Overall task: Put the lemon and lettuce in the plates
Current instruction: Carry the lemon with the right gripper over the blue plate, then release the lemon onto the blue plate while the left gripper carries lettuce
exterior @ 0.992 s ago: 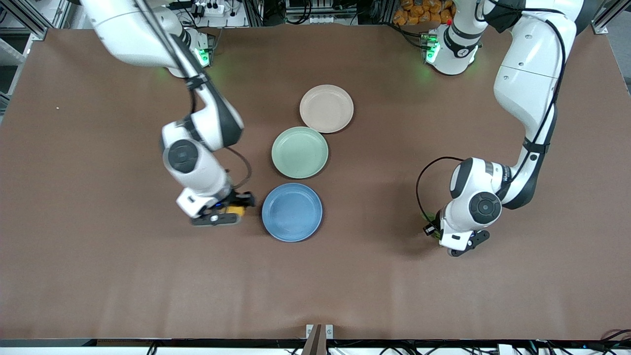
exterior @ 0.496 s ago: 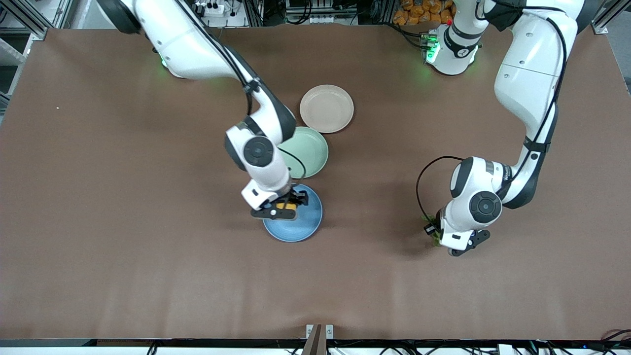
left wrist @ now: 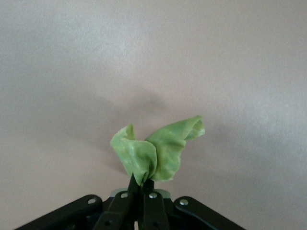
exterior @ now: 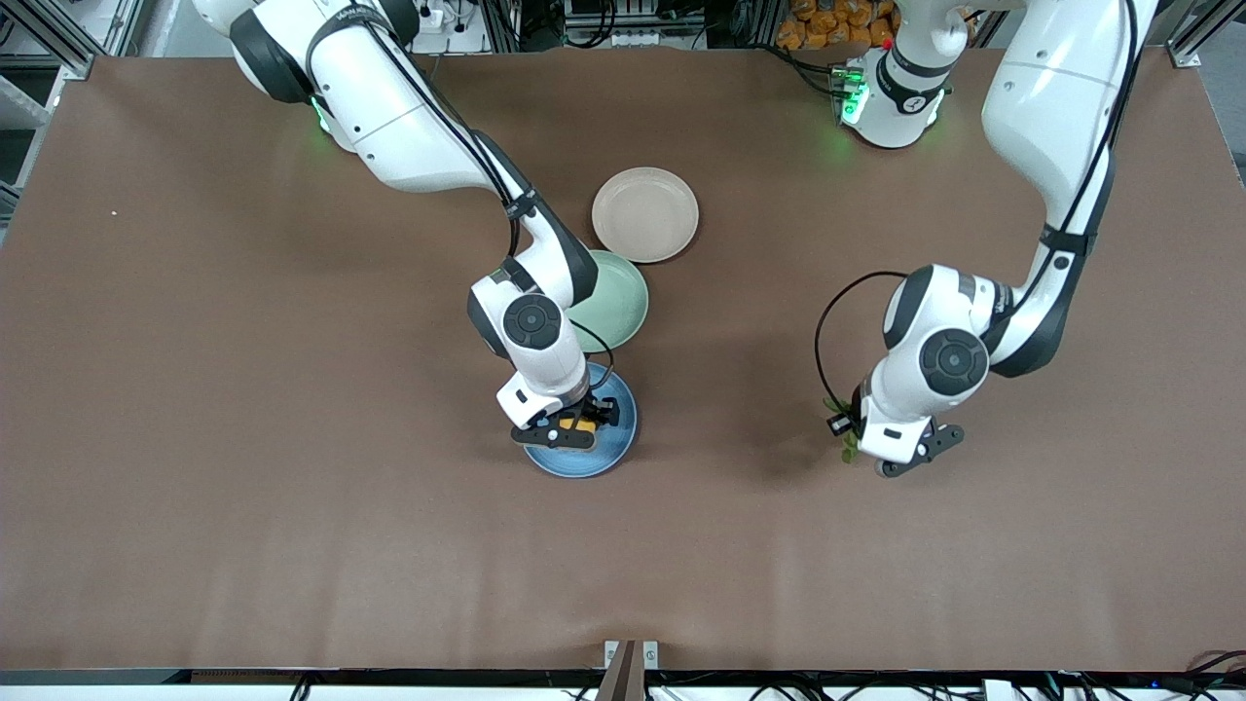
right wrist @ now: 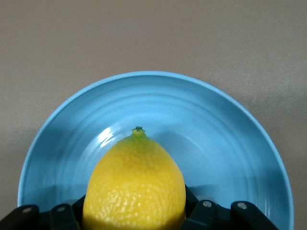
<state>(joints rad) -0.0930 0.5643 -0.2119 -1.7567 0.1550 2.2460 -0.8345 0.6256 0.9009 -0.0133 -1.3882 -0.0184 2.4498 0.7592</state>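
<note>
My right gripper (exterior: pixel 581 424) is shut on the yellow lemon (exterior: pixel 583 425) and holds it over the blue plate (exterior: pixel 615 450). In the right wrist view the lemon (right wrist: pixel 135 184) fills the space between the jaws with the blue plate (right wrist: pixel 230 143) under it. My left gripper (exterior: pixel 849 440) is shut on the green lettuce (exterior: pixel 848 450) and holds it above bare table toward the left arm's end. The left wrist view shows the lettuce (left wrist: pixel 158 153) pinched in the gripper (left wrist: pixel 142 186). The beige-pink plate (exterior: pixel 644 214) lies farthest from the front camera.
A pale green plate (exterior: pixel 618 302) lies between the blue and beige-pink plates, partly covered by my right arm. The brown table (exterior: pixel 243 487) stretches wide around the plates.
My right gripper carried the lemon from beside the blue plate to over it. My left gripper rose a little with the lettuce and shifted slightly toward the plates.
</note>
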